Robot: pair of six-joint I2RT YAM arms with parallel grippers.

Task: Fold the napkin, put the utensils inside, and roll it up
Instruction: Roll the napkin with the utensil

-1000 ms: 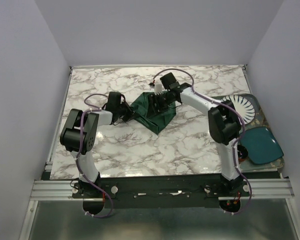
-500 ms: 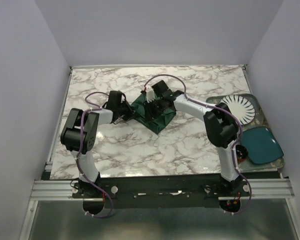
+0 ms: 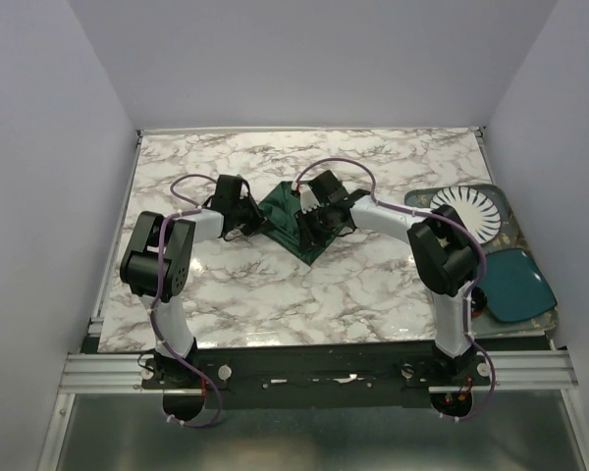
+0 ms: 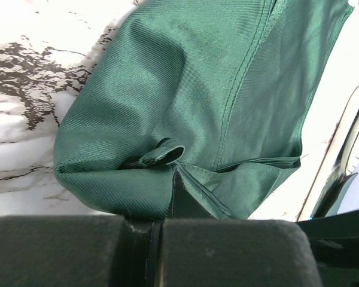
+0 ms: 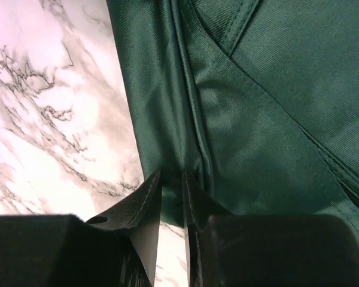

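the napkin (image 3: 287,231) lies a little past the middle of the marble tabletop (image 3: 255,294), bunched and partly doubled over, with one point aimed toward the arms' bases. both arms reach in and meet over it, one from each side.

the left claw (image 3: 251,225) is clamped shut on the napkin's left end. its wrist camera shows a rolled hem and a little tuck of green cloth caught right at the fingertips. my guess is that it serves as an anchor, so the soft cloth cannot slide across the smooth marble when the other side is pulled.

the right claw (image 3: 310,224) is down on the cloth near its right half, jaws drawn close with only a thin slot between them. a raised ridge of cloth runs down to the right of that slot, behind the right finger, and the claw is opening, not pinching a fold of the napkin. it seems meant to gather a layer and carry it over for the fold.

i can't pick out the fork in any view, so judging by that, the job is at the folding stage. the tray (image 3: 508,238) with its dishes sits well apart on the right.
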